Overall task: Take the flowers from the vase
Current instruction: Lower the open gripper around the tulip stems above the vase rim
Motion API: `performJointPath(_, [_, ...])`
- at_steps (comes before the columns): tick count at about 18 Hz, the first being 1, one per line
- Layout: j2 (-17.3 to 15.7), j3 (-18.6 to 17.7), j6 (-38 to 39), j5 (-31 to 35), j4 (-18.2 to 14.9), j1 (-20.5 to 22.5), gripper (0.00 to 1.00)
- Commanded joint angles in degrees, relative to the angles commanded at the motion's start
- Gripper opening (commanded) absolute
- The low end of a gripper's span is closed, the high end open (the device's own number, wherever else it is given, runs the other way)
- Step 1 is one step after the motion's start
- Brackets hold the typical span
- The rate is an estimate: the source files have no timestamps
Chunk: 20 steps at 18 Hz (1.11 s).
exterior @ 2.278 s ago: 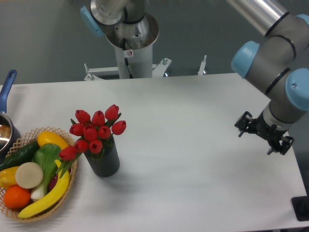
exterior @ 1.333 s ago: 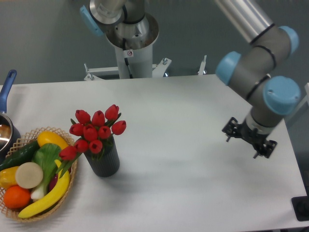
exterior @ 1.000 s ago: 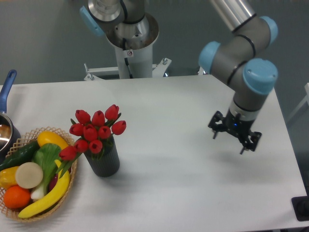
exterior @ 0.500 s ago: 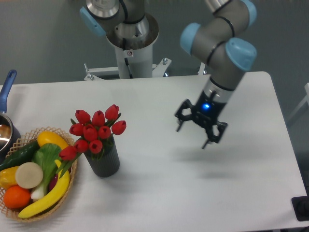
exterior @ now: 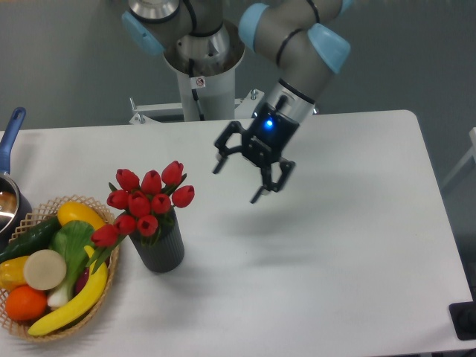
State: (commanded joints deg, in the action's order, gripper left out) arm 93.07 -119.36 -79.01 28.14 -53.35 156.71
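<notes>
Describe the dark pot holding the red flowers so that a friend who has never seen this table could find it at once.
Start at the white table and look to its left side, where a wicker basket of fruit and vegetables sits. Just right of that basket stands the vase, a short dark cylinder with a ribbed side. It alone holds the flowers, a bunch of red tulip buds.

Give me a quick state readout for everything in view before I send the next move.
end effector: open, empty, in the air right of the flowers
flowers: upright in the vase, untouched
vase: standing upright on the table
wicker basket: filled with fruit and vegetables
pot: at the left edge, contents unclear
</notes>
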Motion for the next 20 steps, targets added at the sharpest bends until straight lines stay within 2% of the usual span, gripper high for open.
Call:
performJointPath(2, [1.14, 0.44, 0.09, -0.9, 0.17, -1.57, 1.0])
performJointPath(5, [4.47, 0.79, 0.17, -1.07, 4.38, -4.39, 1.0])
performJointPath(6, [5.44, 1.23, 0.18, -1.16, 4.83, -5.44, 1.0])
performJointPath(13, [9.14, 4.04, 0.62, -4.59, 4.83, -7.38, 1.0])
performJointPath(20, [9.76, 4.13, 0.62, -4.77, 4.92, -10.02, 1.0])
